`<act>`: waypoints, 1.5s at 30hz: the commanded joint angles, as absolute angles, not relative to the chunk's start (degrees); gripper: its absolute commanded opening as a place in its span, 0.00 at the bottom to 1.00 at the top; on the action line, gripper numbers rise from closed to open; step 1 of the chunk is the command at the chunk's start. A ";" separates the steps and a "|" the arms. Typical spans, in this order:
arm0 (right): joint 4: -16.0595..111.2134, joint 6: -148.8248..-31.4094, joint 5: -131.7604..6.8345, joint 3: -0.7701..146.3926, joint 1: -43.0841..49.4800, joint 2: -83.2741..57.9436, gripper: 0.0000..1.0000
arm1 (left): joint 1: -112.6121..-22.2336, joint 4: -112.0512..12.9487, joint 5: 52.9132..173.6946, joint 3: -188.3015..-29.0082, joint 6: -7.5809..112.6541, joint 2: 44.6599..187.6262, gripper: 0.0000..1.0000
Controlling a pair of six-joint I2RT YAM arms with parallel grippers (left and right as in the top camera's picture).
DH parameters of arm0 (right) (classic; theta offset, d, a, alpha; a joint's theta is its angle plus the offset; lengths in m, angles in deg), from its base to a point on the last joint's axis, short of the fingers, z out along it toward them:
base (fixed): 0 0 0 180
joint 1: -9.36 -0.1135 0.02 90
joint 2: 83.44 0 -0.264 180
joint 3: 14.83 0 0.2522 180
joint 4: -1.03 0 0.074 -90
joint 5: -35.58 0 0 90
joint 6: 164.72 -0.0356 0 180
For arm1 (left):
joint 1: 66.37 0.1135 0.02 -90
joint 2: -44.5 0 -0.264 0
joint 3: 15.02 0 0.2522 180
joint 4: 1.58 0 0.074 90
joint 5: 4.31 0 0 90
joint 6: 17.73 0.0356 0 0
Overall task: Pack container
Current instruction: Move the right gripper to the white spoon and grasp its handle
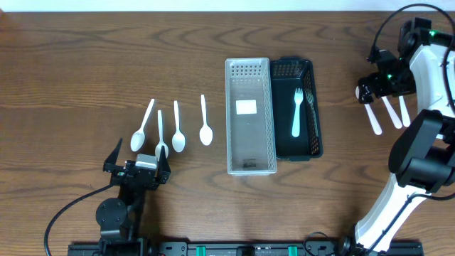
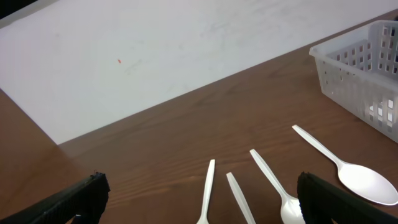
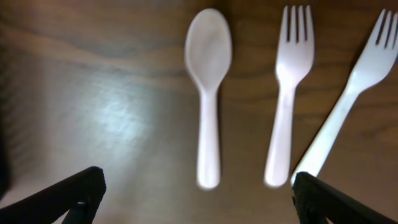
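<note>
Black fingers (image 2: pixel 74 202) of the left gripper (image 1: pixel 140 155) are filling the bottom corners of the left wrist view, spread wide apart and gripping nothing. This gripper is hovering near the front edge of the wooden table (image 1: pixel 71 71), at the bowl ends of four white plastic spoons. The first spoon (image 1: pixel 144 122) is lying tilted, its handle leaning to the right. The second spoon (image 1: pixel 161 131) is lying just beside it, with its bowl close to the gripper's right finger. The third spoon (image 1: pixel 177 122) and the fourth spoon (image 1: pixel 204 117) are lying near each other, handles pointing toward the far side.

Right of the spoons, the clear perforated basket (image 1: pixel 229 114) is standing at mid-table, with a white label (image 1: pixel 246 107) showing inside it. The black basket (image 1: pixel 318 107) is standing touching its right side and is holding a pale fork (image 1: pixel 296 110), tines toward the far side; something darker is lying beside that fork, too dim to name.

Well apart, at the table's right edge, the right gripper (image 1: pixel 380 91) is hanging over three white utensils, its jaws wide open and empty. Its wrist view is showing a white spoon (image 3: pixel 208 93), an upright fork (image 3: pixel 289 93) and a tilted fork (image 3: pixel 348 106) lying side by side.
</note>
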State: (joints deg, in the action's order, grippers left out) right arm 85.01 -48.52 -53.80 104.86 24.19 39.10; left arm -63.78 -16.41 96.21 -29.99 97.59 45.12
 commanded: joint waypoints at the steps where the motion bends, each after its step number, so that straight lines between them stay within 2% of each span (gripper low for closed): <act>1: 82.84 -47.23 -49.08 102.00 23.97 39.21 0.99 | -63.43 -18.28 97.06 -29.01 97.07 44.83 0.98; 12: 75.06 -46.73 -54.10 96.17 23.97 39.41 0.99 | -63.43 -18.28 97.06 -29.01 97.07 44.83 0.98; 38: 74.30 -46.82 -55.57 95.73 23.97 48.50 0.98 | -63.43 -18.28 97.06 -29.01 97.07 44.83 0.98; 41: 73.82 -47.43 -55.55 95.73 23.97 48.48 0.84 | -63.43 -18.28 97.06 -29.01 97.07 44.83 0.98; 43: 73.42 -48.39 -55.52 95.73 23.97 48.48 0.59 | -63.43 -18.28 97.06 -29.01 97.07 44.83 0.98; 45: 73.27 -48.55 -55.52 95.73 23.97 48.48 0.46 | -63.43 -18.28 97.06 -29.01 97.07 44.83 0.98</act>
State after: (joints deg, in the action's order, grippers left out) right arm 73.29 -47.76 -53.23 96.34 24.04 45.53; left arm -63.78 -16.41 96.21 -29.99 97.59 45.12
